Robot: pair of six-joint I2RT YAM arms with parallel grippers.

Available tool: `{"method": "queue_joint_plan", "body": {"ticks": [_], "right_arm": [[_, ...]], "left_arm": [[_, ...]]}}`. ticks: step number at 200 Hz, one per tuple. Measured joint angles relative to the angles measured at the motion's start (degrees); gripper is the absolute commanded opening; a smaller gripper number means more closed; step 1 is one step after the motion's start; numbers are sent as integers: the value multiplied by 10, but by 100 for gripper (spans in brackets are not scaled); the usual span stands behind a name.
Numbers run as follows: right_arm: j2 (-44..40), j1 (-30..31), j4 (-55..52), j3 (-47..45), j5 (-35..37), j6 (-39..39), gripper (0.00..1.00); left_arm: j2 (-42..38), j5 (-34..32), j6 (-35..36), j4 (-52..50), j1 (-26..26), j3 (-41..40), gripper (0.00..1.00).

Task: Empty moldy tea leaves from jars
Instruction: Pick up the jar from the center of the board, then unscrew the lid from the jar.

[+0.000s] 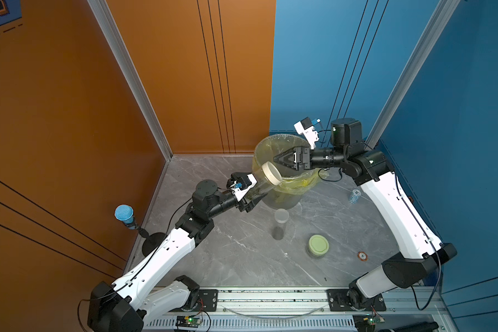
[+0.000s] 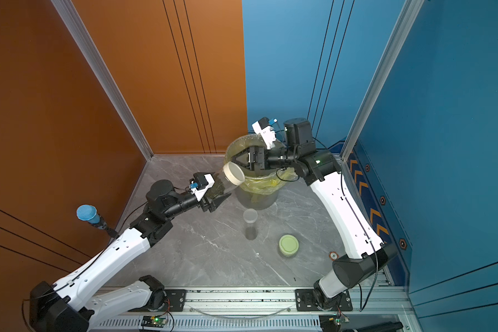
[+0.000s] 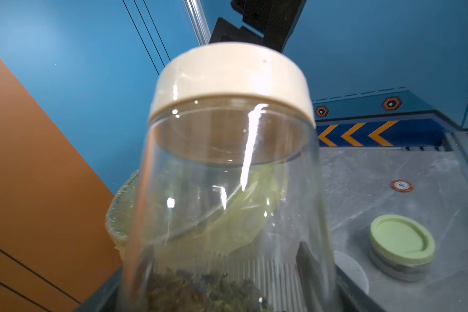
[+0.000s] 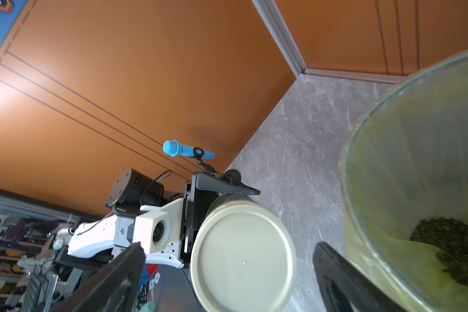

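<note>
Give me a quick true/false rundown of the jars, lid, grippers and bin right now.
1. The left gripper holds the wide jar by its body, tilted. True.
2. The beige lid is off the wide jar. False: it is on the jar.
3. The right gripper is shut on the lid. False: its jaws stand open, not yet around the lid.
4. Tea leaves lie in the bin. True.
5. The green-lidded jar lies on its side. False: it stands upright on the table.
</note>
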Motion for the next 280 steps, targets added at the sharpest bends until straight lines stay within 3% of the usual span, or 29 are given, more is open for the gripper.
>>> {"method": "queue_joint_plan", "body": {"ticks": [30, 113, 161, 228, 280], "right_arm": [[-22, -57, 50, -34, -20, 63, 100], [-8, -33, 60, -34, -54, 89, 100], [18, 3, 43, -27, -54, 73, 100], [51, 5, 28, 13, -55, 69, 100], [76, 3, 28, 39, -63, 64, 76]], "left_arm": [[13, -16, 61, -12, 4, 22, 33], [33, -45, 228, -16, 3, 77, 32], [60, -48, 254, -14, 11, 116, 32], [91, -41, 254, -9, 16, 136, 32], [106, -35, 252, -3, 17, 149, 32]]}}
